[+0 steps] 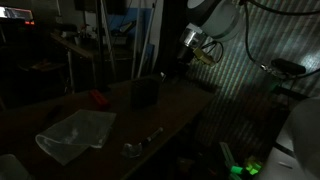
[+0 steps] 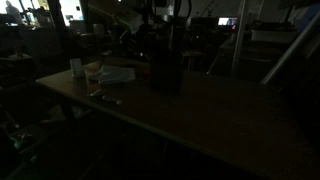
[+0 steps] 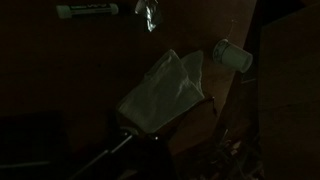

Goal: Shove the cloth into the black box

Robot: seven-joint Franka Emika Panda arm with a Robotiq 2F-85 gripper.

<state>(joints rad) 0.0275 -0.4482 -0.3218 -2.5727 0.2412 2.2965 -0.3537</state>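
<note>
Risk at the pick-up first: pale, crumpled fabric cloth (image 1: 75, 132) spread flat on the dark wooden table (image 1: 170, 110), near the front edge and well apart from the tall black rectangular box (image 1: 145, 92). Easy to pinch only a corner and trail the rest, or to nudge the whole thing over the edge.

Risk at the box next: upright and fairly narrow, so likely to tip or slide under a sideways push from bunched fabric, and likely to end with a fold hanging over the rim. Poor light throughout, hence poor depth judgement (cloth (image 3: 165, 95) plain enough in the wrist view, little else).

Silver-and-black Robotiq gripper (image 1: 187, 52) raised beyond the box, touching nothing; jaws open, but how far impossible to tell.

Nothing visible inside the box; cloth wholly outside. Near the cloth, a small white cylindrical cup (image 2: 76, 68), contents not discernible.
</note>
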